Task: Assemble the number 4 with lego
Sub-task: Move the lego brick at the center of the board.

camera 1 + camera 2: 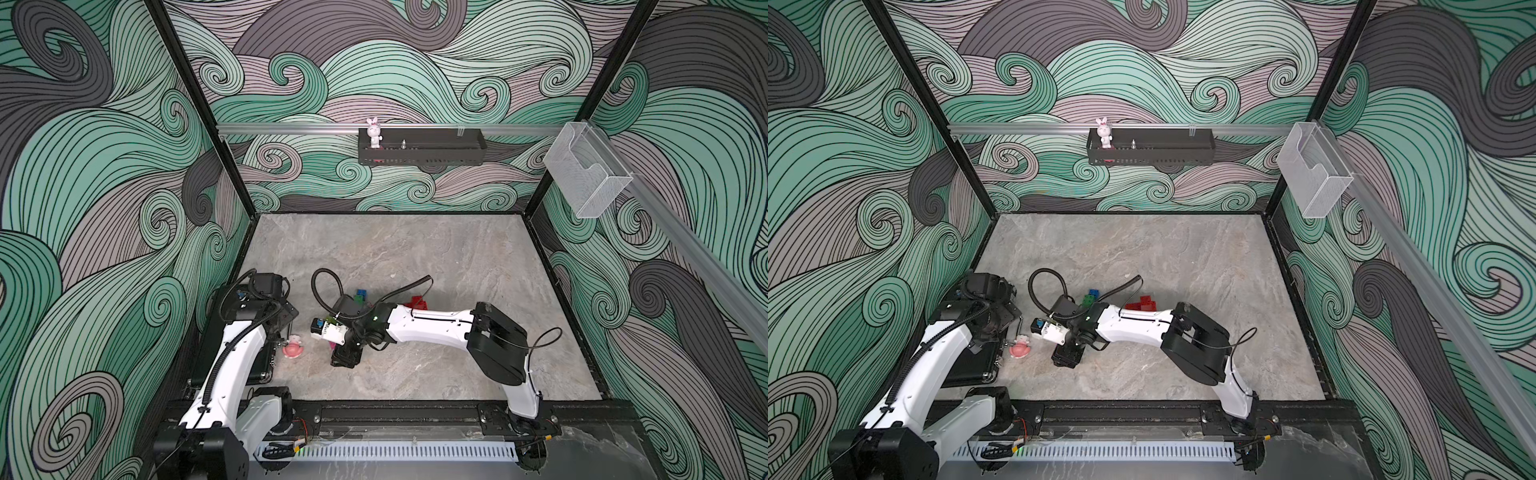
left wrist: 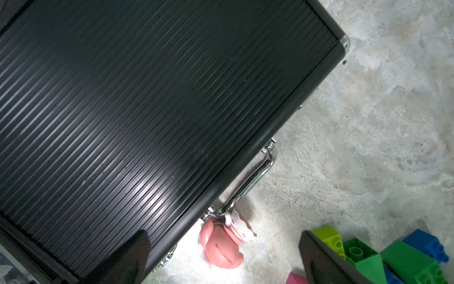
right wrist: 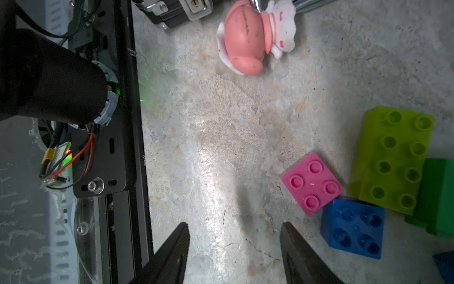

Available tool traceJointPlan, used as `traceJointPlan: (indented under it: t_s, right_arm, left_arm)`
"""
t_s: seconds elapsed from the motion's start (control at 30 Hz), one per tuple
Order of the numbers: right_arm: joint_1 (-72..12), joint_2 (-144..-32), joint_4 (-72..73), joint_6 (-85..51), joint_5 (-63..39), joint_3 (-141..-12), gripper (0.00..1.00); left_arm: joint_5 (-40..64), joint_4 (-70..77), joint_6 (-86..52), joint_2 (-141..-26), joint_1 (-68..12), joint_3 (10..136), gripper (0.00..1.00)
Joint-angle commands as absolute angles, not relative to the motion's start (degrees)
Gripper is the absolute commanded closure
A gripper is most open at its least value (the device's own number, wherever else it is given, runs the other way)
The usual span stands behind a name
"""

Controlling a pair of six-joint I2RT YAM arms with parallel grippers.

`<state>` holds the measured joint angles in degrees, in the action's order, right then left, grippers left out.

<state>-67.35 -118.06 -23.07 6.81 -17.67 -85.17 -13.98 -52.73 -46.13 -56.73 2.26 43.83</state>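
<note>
The lego lies in a loose cluster mid-table. The right wrist view shows a pink square brick (image 3: 311,183), a blue square brick (image 3: 353,228), a lime oblong brick (image 3: 393,157) and a dark green brick (image 3: 439,196). In both top views, blue and green bricks (image 1: 360,296) and red bricks (image 1: 417,303) (image 1: 1142,304) show beyond the right arm. My right gripper (image 3: 234,228) (image 1: 345,357) hangs open over bare table just beside the pink and blue bricks, with nothing between its fingers. My left gripper (image 2: 223,248) (image 1: 286,322) stands wide open over the edge of a black case, holding nothing.
A ribbed black case (image 2: 147,110) (image 1: 262,365) with a chrome handle (image 2: 253,182) lies at the left. A pink-and-white figurine (image 3: 248,37) (image 1: 293,347) rests against the handle. The back wall carries a black shelf (image 1: 422,156) with a bunny figure (image 1: 374,132). A clear box (image 1: 586,174) hangs at the right.
</note>
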Motion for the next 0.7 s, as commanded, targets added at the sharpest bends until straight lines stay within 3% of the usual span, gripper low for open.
traceJointPlan:
  t_s: [0.0, 0.67]
  right_arm:
    - [-67.06, -120.55, -25.04, 4.05, -14.55, -85.44, 0.39]
    - [-67.06, -129.63, -24.15, -7.62, 0.42, -94.10, 0.42]
  left_arm:
    - [-11.71, -52.48, -46.49, -56.32, 2.90, 43.94, 0.01]
    - [-12.13, -52.38, -47.55, -56.54, 4.47, 43.53, 0.01]
